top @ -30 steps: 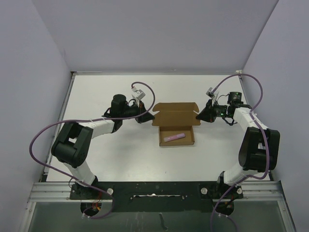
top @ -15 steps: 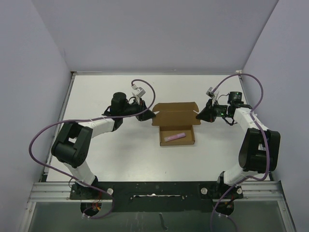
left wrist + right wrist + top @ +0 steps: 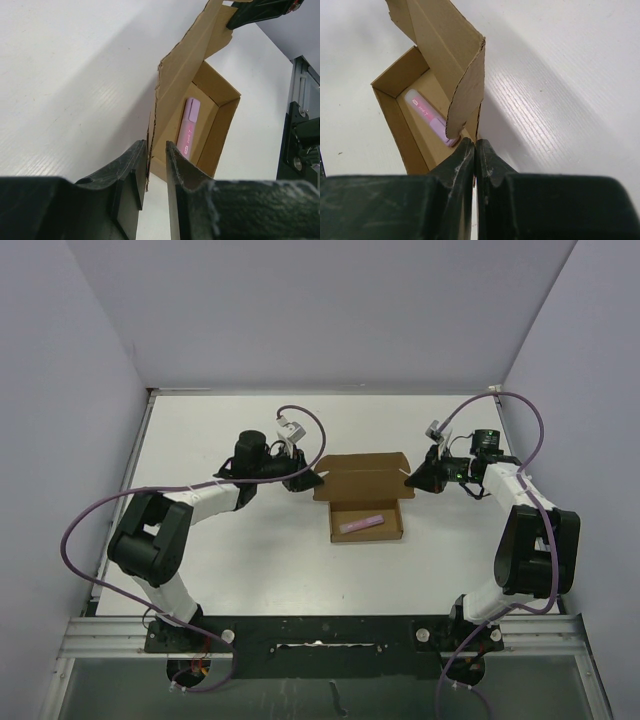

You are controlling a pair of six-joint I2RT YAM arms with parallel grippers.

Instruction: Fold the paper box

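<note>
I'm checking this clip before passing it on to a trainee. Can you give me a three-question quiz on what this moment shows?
1. True or false: the paper box is closed, with its lid folded down over the tray.
2. What lies inside the box? A) a pink marker B) a pair of scissors C) nothing
3. Which one is clamped shut on a corner flap of the lid: the left gripper or the right gripper?

Key: 1 false, the lid stands open. 2 A. 3 the right gripper; the left one shows a gap between its fingers.
</note>
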